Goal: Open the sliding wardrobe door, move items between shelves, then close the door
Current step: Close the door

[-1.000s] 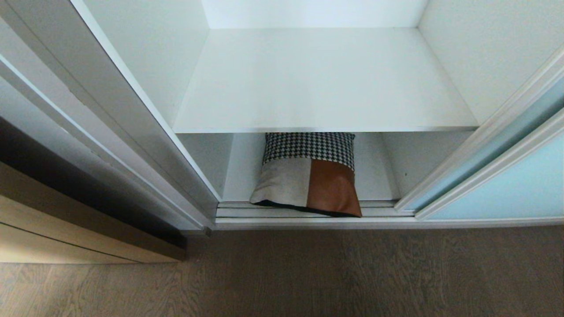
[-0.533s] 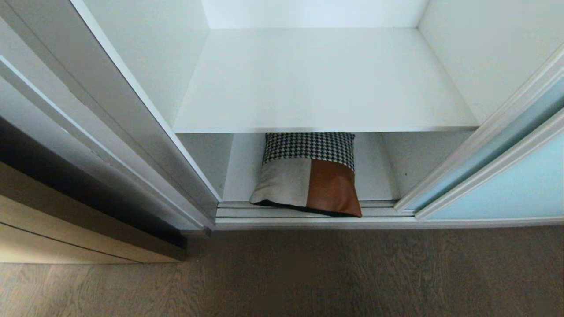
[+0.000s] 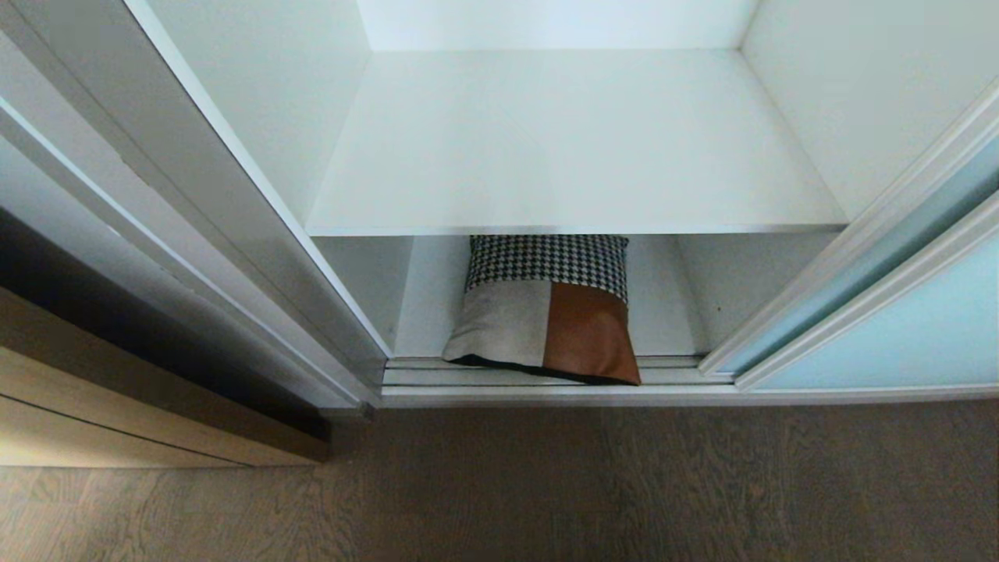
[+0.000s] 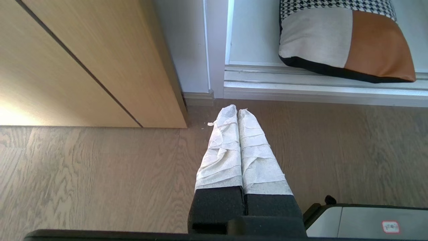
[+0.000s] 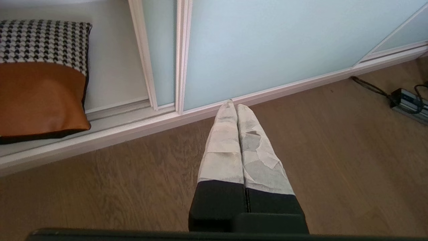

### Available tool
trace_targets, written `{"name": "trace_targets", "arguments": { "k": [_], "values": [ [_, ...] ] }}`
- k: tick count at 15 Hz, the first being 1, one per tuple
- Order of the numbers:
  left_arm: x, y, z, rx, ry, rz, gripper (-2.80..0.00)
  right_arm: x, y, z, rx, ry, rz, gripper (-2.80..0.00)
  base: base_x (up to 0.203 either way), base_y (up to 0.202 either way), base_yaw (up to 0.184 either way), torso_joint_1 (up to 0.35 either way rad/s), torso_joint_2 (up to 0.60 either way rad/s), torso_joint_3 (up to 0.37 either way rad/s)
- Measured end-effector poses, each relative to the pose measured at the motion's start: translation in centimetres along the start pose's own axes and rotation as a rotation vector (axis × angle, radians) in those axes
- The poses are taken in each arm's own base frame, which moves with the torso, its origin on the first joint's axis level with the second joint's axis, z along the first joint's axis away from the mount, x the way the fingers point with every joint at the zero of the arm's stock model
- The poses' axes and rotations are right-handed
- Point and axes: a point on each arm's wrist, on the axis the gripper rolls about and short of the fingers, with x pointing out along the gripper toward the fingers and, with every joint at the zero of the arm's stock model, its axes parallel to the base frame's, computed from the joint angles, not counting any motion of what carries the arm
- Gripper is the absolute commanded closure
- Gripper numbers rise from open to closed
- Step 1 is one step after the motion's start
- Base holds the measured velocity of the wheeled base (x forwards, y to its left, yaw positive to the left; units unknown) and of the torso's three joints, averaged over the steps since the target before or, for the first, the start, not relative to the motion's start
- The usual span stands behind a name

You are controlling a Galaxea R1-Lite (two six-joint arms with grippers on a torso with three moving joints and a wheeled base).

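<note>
Resting on the wardrobe's bottom shelf [image 3: 671, 312], under a bare white shelf [image 3: 570, 140], lies a patchwork cushion [image 3: 546, 312]; the sliding door [image 3: 897, 328] stands right. My left jaws [image 4: 236, 108] and right jaws [image 5: 235, 104] hover pressed together, empty, above the floor [image 3: 546, 484].

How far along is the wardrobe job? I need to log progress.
Done: the sliding wardrobe door stands open. In hand: nothing; left gripper and right gripper hang shut over the floor. Left: the cushion sits low, upper shelf bare, door unclosed.
</note>
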Motion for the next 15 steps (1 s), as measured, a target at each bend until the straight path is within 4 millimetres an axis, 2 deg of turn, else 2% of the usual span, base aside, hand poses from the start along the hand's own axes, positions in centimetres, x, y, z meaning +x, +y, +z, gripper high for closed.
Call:
{"name": "trace_targets", "arguments": {
  "k": [12,15],
  "values": [
    [0.01,0.00,0.00,0.000,0.001,0.000,0.00,0.03,0.00,0.10,-0.008,0.010,-0.012,0.00,0.000,0.000,0.000,0.000,0.00,0.000],
    [0.01,0.00,0.00,0.000,0.001,0.000,0.00,0.14,-0.02,0.33,-0.014,0.008,-0.074,0.00,0.000,0.000,0.000,0.000,0.00,0.000]
  ]
}}
